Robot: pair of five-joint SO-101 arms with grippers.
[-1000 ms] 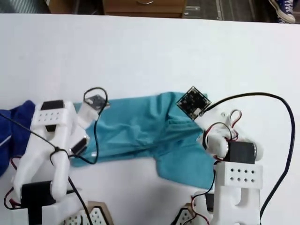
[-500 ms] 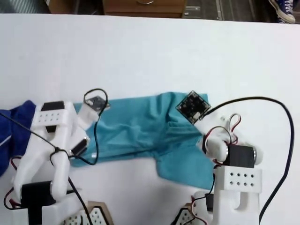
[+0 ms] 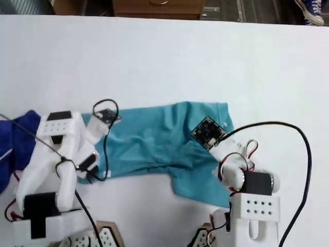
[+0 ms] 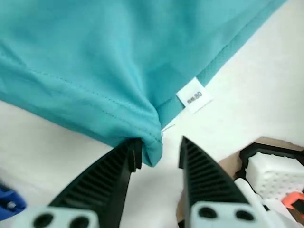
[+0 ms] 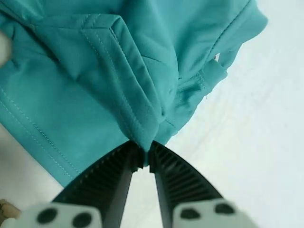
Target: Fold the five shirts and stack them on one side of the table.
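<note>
Shirt point(image 3: 154, 144) lay crumpled on counter point(image 3: 154, 62). My right jaws were clamped on fold; my left jaws stood apart, hem corner between.

A white table point(image 3: 164, 62) spreads wide beneath the overhead camera, its surface plain and matte, its far edge running straight across the top of the scene. Beyond that edge stands a light brown wooden cabinet point(image 3: 158, 8), the line of a drawer front showing across it. To the right of the cabinet lies a strip of dark floor point(image 3: 247, 10), and in the far right corner a blue sneaker point(image 3: 310, 10) with white laces and a white sole rests on it. In the far left corner sits a ribbed metal panel point(image 3: 20, 6), just beside a brown box point(image 3: 67, 6). The tabletop appears bare white in both wrist views.
</note>
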